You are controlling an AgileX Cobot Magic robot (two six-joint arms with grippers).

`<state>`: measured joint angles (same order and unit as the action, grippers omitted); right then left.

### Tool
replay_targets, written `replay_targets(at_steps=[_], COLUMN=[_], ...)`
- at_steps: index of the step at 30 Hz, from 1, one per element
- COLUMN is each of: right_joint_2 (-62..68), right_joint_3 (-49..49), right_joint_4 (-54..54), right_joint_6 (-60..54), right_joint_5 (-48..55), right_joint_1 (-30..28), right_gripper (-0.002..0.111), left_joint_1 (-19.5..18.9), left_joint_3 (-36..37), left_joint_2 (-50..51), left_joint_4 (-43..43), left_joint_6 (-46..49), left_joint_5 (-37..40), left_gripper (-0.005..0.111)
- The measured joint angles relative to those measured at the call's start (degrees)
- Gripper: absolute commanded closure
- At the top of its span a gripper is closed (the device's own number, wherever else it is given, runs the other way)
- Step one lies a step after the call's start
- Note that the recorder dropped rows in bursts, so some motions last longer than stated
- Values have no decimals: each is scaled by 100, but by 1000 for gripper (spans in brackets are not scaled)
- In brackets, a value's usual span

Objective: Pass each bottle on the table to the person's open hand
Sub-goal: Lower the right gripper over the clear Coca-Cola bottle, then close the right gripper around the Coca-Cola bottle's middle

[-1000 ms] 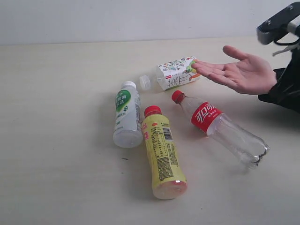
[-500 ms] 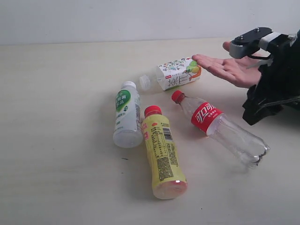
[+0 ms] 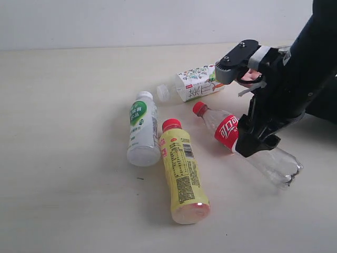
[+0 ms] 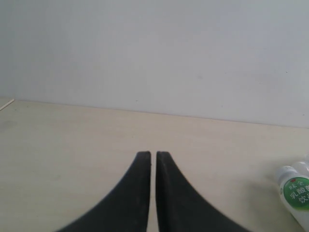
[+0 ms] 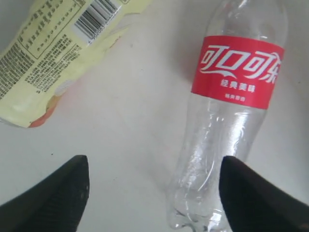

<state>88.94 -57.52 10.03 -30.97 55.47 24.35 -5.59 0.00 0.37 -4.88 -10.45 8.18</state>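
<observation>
Right claw (image 5: 153, 191) over clear bottle (image 5: 235, 92)
It gapes wide; the bottle lies on the table (image 3: 68, 105) near the yellow bottle (image 3: 181, 176). Left claw (image 4: 153, 155) is clenched, empty.

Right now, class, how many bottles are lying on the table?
4. The white bottle at left; yellow bottle beside it, nearest the camera; red-label bottle at right; floral bottle at the back. The arm covers some table, possibly hiding more.
</observation>
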Motion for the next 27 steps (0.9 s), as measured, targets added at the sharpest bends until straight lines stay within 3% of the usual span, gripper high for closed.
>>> replay_targets(at_steps=[11, 27], right_joint_2=[301, 1250], right_joint_3=[0, -4], right_joint_4=[-1209, -1457], right_joint_6=[1010, 1157], right_joint_5=[-177, -495], right_joint_1=[111, 111], right_gripper=[28, 28], left_joint_1=[0, 0], left_joint_3=[0, 0], left_joint_2=[0, 0], left_joint_4=[0, 0], left_joint_6=[0, 0], left_joint_5=[0, 0], left_gripper=[100, 100])
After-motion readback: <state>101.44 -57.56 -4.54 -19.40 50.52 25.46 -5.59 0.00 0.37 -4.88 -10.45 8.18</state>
